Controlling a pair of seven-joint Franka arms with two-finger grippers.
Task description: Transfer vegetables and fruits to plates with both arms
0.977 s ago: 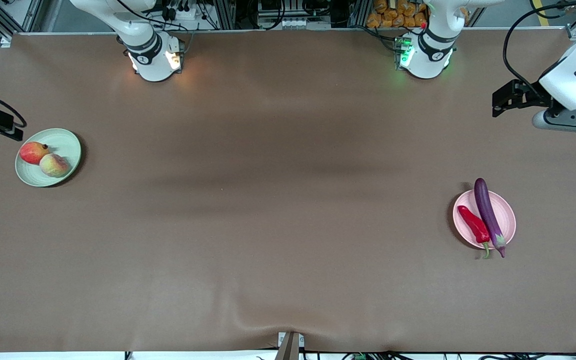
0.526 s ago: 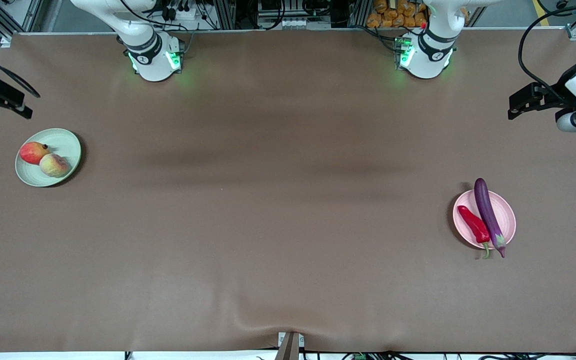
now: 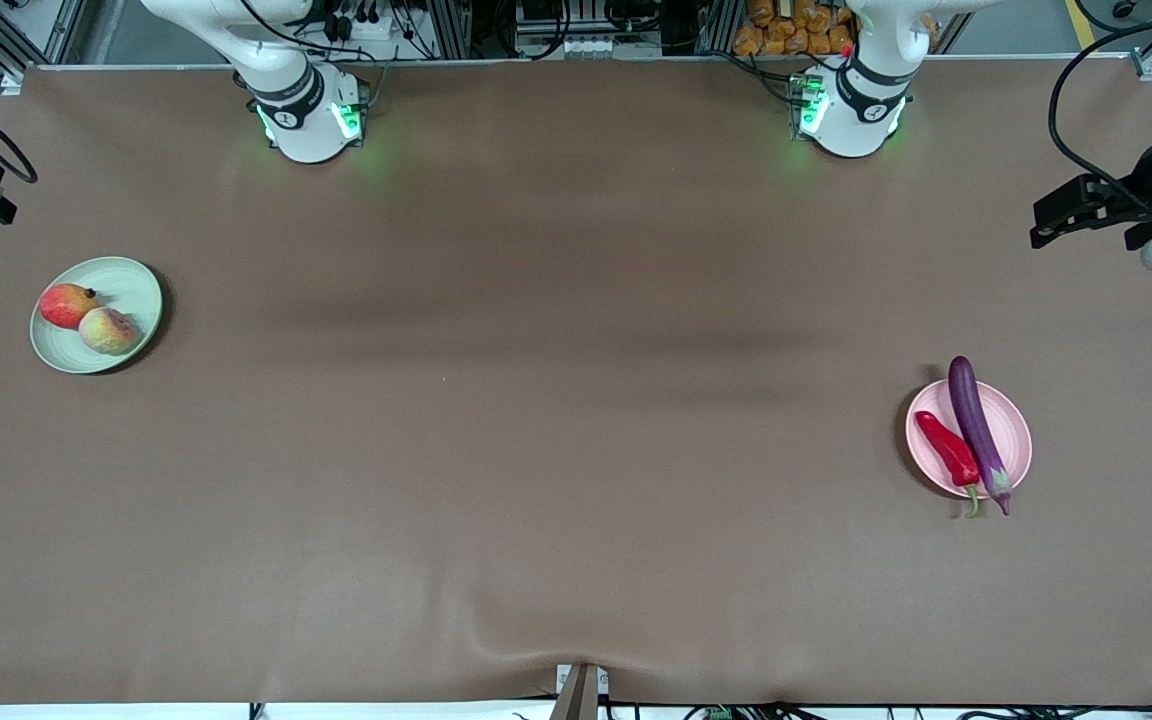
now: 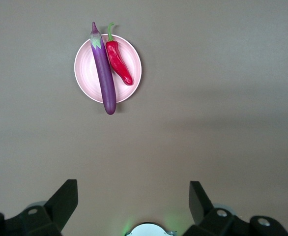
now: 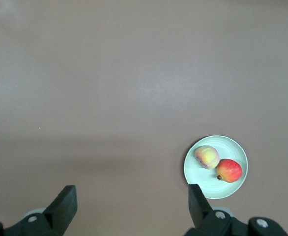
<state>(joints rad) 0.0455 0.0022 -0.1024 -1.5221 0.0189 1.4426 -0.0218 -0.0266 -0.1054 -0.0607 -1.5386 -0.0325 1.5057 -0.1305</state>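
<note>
A pale green plate point(image 3: 131, 290) at the right arm's end of the table holds a red pomegranate point(image 3: 67, 305) and a paler peach point(image 3: 108, 330) side by side. A pink plate point(image 3: 1011, 430) at the left arm's end carries a long purple eggplant point(image 3: 974, 425) and a red chili pepper point(image 3: 946, 448), their stem ends poking over the rim. My left gripper point(image 4: 133, 196) hangs open and empty, high above the cloth, with the pink plate point(image 4: 87, 73) well clear of it. My right gripper point(image 5: 132, 199) is open and empty too, high up beside the green plate point(image 5: 208, 184).
Brown cloth point(image 3: 576, 400) covers the whole table, with a raised wrinkle point(image 3: 536, 640) near the front edge. The two arm bases point(image 3: 306, 110) point(image 3: 851, 110) glow green along the robots' edge, with cables and racks past it.
Both hands have drawn away from the plates toward the table's ends and nearly out of the front view. The right arm's base light turned from white to green. The food has not moved.
</note>
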